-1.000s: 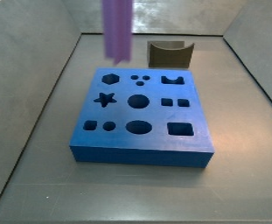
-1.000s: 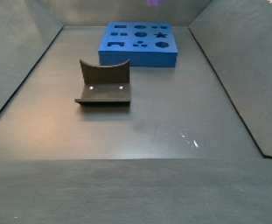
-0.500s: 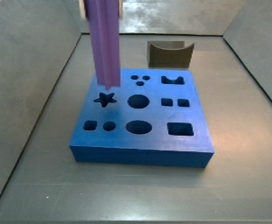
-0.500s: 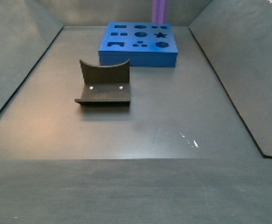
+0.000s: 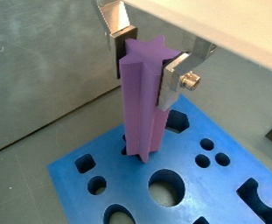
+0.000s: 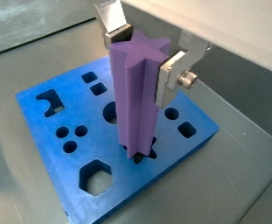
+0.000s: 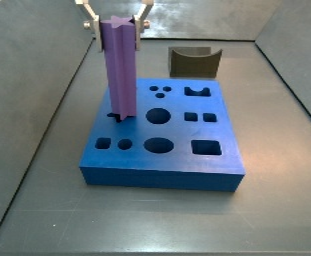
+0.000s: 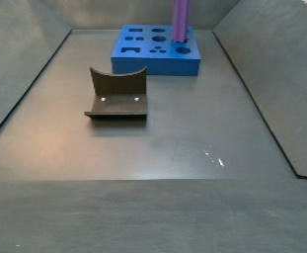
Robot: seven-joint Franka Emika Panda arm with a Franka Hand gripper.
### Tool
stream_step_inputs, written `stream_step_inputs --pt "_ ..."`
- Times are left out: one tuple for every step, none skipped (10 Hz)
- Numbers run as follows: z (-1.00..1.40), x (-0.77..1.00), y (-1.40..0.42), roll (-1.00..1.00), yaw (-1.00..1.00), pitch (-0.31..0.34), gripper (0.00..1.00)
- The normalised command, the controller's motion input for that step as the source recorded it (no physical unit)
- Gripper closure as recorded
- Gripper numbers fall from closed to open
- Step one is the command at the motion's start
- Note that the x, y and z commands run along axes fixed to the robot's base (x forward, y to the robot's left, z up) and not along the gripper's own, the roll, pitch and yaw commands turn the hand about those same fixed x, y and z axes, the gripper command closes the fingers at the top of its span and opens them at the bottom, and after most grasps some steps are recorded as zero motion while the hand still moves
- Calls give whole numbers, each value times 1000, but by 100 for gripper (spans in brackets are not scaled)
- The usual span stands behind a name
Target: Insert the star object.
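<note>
My gripper (image 7: 116, 20) is shut on the top of the star object (image 7: 118, 70), a tall lilac prism held upright. In both wrist views the silver fingers (image 5: 173, 80) (image 6: 170, 75) clamp the prism's (image 5: 144, 109) (image 6: 136, 101) upper end from two sides. Its lower end is just over the star-shaped hole at one edge of the blue block (image 7: 185, 150) (image 6: 56, 118) (image 5: 103, 171). In a side view only the prism (image 8: 183, 20) shows above the blue block (image 8: 149, 54); the gripper is out of frame there.
A small dark brown curved block (image 7: 194, 60) (image 8: 116, 94) stands on the grey floor apart from the blue block. Grey walls (image 7: 38, 110) enclose the floor on several sides. The blue block's other shaped holes (image 7: 159, 116) are open.
The gripper has come down with the star object. Its lower end went from above the block's back edge to the star hole, and the gripper now shows in a side view.
</note>
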Motion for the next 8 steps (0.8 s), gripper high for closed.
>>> stream_step_inputs --pt "-191 -174 0 0 -134 46 100" --pt "-171 -389 0 0 -166 0 100" --pt "-171 -403 0 -11 -91 0 100" --pt "-271 -137 0 0 0 0 100" --pt "-557 106 0 0 69 0 100" --pt "-674 440 0 0 94 43 100" --pt "-614 551 -43 0 0 90 100" --pt "-623 534 -3 0 0 107 100"
